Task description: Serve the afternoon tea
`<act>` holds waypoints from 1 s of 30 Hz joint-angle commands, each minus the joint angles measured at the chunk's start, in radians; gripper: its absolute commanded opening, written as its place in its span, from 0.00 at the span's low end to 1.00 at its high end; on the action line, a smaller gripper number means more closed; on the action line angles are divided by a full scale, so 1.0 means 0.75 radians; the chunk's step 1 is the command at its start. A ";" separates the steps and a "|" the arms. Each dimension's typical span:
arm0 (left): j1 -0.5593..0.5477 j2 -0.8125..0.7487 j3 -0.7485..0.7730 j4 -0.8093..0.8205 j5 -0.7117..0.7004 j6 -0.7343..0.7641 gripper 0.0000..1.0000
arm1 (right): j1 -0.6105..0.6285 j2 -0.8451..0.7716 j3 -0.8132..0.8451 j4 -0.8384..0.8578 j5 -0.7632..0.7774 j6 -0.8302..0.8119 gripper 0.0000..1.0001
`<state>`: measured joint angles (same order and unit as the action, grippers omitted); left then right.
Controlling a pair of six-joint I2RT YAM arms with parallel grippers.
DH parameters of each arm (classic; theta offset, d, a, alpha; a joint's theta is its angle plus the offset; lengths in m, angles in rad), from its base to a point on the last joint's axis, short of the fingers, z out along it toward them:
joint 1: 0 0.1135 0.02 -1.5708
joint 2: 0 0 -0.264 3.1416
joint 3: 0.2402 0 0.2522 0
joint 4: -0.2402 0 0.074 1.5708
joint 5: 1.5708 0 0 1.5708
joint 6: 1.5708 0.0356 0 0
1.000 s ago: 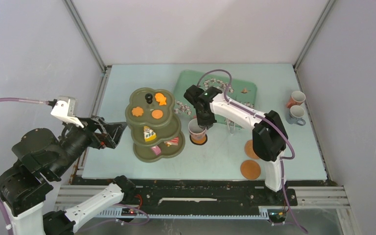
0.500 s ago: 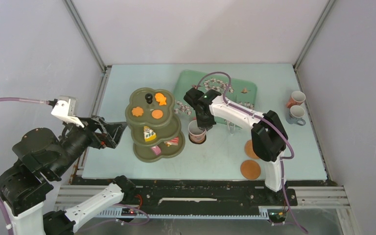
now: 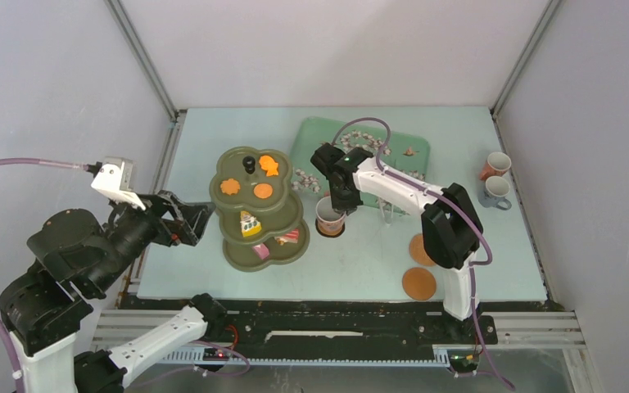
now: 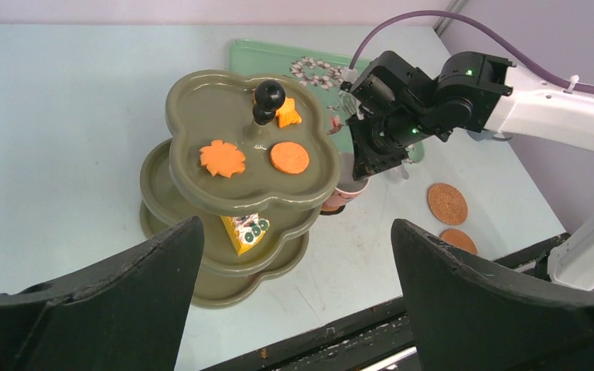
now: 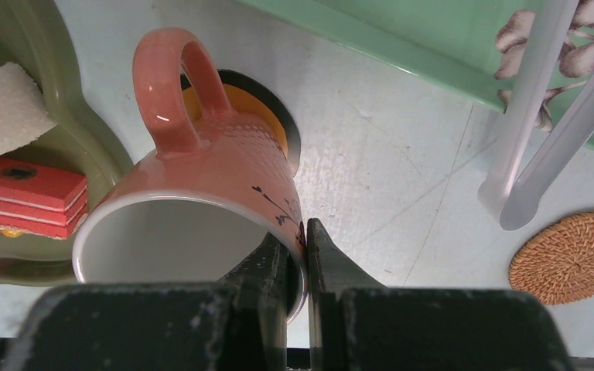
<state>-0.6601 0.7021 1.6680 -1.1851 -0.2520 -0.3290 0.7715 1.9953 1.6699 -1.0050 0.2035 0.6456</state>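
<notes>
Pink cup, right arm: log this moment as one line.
right pincer: shut on pink cup rim | pink cup: over dark coaster, beside green stand | left pincer: open, empty

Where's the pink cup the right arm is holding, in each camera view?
Top external: pink cup centre, right of the green stand.
Left wrist: cup right of centre, beside the stand.
Right wrist: cup left-centre, rim pinched by right end effector.
Shared landmark: the stand.

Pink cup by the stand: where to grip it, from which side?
Pinch the rim wall of the pink cup from above, about a quarter turn round from its handle, one finger inside: it stands mouth up. The right gripper holds it so.
</notes>
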 commanded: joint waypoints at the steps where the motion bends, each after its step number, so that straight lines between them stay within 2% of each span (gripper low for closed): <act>1: -0.007 0.033 0.016 0.025 -0.015 0.042 0.98 | -0.013 -0.039 0.005 0.052 0.022 -0.013 0.00; 9: -0.007 0.044 0.012 0.027 -0.016 0.050 0.98 | -0.015 -0.010 0.026 0.068 0.004 -0.025 0.00; 11: -0.007 0.045 0.011 0.029 -0.018 0.052 0.98 | -0.015 0.002 0.027 0.065 -0.001 -0.026 0.03; 18: -0.007 0.043 0.008 0.024 -0.028 0.056 0.98 | -0.012 -0.034 0.034 0.045 -0.039 -0.029 0.44; 22: -0.007 0.042 0.008 0.020 -0.030 0.060 0.98 | -0.033 -0.181 0.057 -0.016 -0.040 -0.022 0.61; 25: -0.006 0.042 0.002 0.022 -0.027 0.064 0.98 | -0.087 -0.378 0.003 -0.081 0.007 -0.002 0.67; 30: -0.007 0.035 -0.030 0.053 -0.001 0.065 0.98 | -0.272 -0.776 -0.468 -0.026 0.082 0.038 0.71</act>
<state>-0.6601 0.7155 1.6642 -1.1831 -0.2588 -0.3046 0.6731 1.6501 1.5265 -0.9966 0.1883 0.6304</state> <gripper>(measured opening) 0.985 0.707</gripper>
